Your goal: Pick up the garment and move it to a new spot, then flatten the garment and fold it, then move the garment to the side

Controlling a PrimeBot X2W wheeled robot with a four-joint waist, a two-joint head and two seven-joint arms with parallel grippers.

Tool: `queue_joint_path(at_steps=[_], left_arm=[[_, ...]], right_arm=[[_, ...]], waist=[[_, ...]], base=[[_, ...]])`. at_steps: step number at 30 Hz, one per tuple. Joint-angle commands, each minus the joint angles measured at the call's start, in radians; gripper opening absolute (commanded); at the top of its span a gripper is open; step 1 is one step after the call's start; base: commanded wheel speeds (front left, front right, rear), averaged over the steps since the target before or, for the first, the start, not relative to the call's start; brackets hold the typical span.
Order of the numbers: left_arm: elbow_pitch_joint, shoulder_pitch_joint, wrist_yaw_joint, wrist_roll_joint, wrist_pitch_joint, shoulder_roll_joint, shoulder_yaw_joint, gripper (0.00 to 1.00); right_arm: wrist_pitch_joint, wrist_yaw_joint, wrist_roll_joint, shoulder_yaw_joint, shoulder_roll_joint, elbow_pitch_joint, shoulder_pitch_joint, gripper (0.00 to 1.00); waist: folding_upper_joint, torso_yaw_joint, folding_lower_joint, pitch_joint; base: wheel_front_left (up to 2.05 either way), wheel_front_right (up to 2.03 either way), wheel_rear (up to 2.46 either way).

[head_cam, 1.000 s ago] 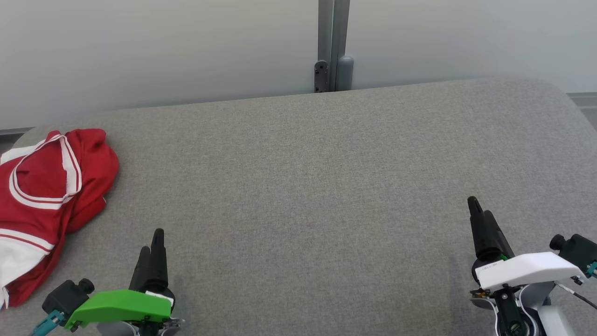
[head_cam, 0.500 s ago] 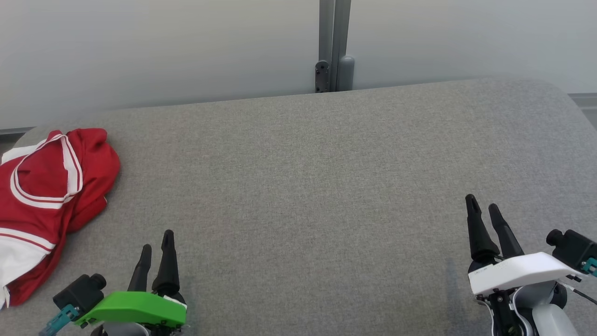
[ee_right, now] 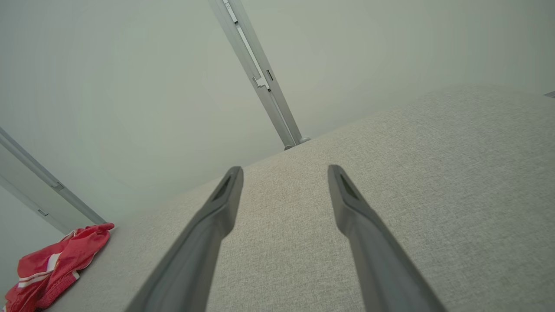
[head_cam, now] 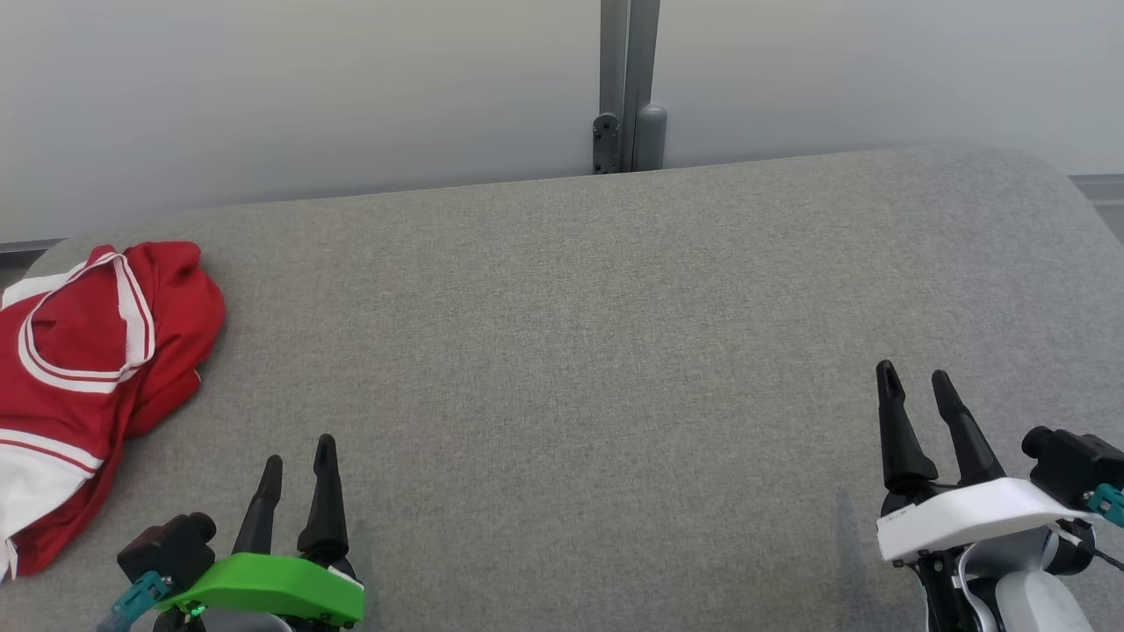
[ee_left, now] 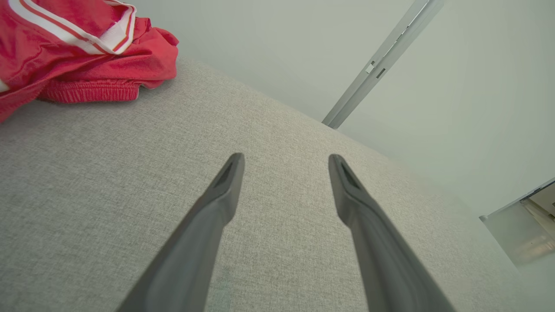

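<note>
Head view: the red garment point(head_cam: 88, 351), trimmed with white bands, lies crumpled at nine o'clock on the grey, fabric-covered surface point(head_cam: 571, 351), hard against its left edge. The left claw point(head_cam: 299, 448) sits at seven o'clock, its two dark fingers spread apart with nothing between them. It is near the garment but clear of it. The right claw point(head_cam: 913, 369) sits at four o'clock, likewise released and empty, well apart from the garment. At twelve o'clock a grey metal post point(head_cam: 625, 88) rises against the pale wall point(head_cam: 263, 88) behind the surface. In the left wrist view the garment shows at ten o'clock, a ribbed red hem resting on the fabric toward the fingers. In the right wrist view it is a small red heap at eight o'clock.
</note>
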Motion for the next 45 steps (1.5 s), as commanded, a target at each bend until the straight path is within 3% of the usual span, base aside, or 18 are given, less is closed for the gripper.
queue_joint_path(at_steps=[1,45], left_arm=[[-0.010,0.001,0.001,0.030,-0.012,0.008,-0.003,1.00],[0.035,0.041,-0.020,0.440,-0.112,0.011,-0.001,1.00]], right_arm=[[-0.012,0.000,-0.034,-0.001,-0.007,-0.017,0.003,1.00],[-0.111,0.001,-0.457,-0.054,-0.005,-0.026,0.045,1.00]], waist=[[-0.0001,0.000,0.0000,0.000],[-0.0001,0.016,0.0000,-0.006]], base=[[0.00,0.00,0.00],[0.00,0.00,0.00]])
